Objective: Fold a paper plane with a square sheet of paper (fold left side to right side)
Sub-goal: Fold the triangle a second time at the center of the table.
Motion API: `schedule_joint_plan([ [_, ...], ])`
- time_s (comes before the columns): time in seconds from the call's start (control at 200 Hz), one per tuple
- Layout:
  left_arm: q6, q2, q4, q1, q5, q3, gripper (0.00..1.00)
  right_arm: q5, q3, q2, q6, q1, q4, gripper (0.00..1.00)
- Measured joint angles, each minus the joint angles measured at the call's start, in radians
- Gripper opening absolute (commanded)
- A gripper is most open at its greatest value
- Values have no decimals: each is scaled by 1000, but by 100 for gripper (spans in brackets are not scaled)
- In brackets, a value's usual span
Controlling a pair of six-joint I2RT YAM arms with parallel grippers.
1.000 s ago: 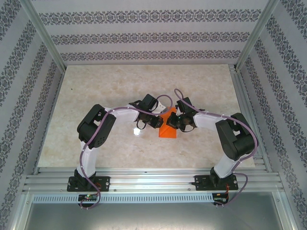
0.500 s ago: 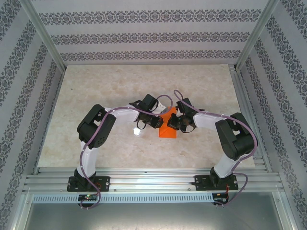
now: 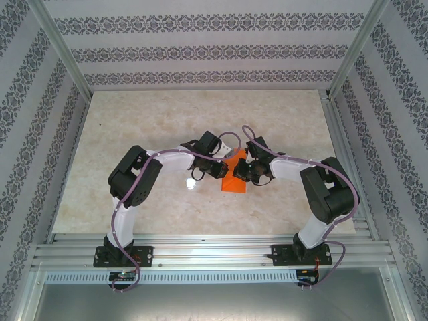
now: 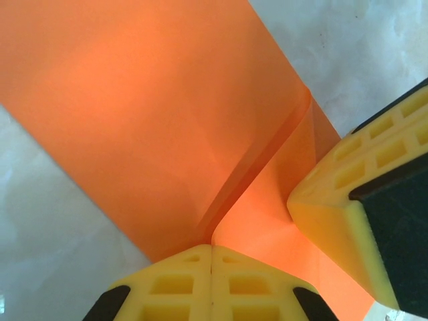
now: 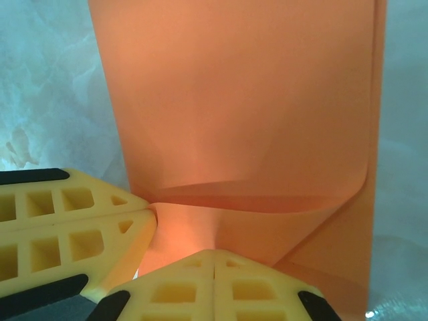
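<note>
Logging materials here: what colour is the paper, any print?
The paper is plain bright orange, unprinted; clearest in the left wrist view.

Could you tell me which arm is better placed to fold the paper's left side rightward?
Left, probably: the left gripper is shut on the paper from its left side in the top view, so it could swing that edge across. The right gripper, shut on it just beside, better suits anchoring.

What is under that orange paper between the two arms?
The pale marbled table shows all round the orange paper, so the paper lies on that. A lower layer of the same paper peeks out beneath the folded top flap. Anything directly under it is covered.
</note>
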Motion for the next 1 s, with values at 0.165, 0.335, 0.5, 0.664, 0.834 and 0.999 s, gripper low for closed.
schedule_joint_plan([
  [0.165, -4, 5, 1, 0, -6, 7, 0, 0, -2, 0, 0, 0, 4, 6],
  [0.335, -4, 5, 0, 0, -8, 7, 0, 1, -2, 16, -2, 0, 7, 6],
  [0.5, -4, 5, 3, -1, -15, 7, 0, 0, 2, 26, -19, 0, 8, 6],
  [0.664, -5, 5, 5, -1, -16, 7, 1, 0, 12, 32, -31, 0, -5, 6],
  [0.834, -18, -6, 10, 3, -15, -3, 11, 0, 12, 33, -46, 0, -6, 6],
  [0.999, -53, -88, 11, 46, -13, -60, 20, -5, 13, 36, -52, -1, -5, 5],
])
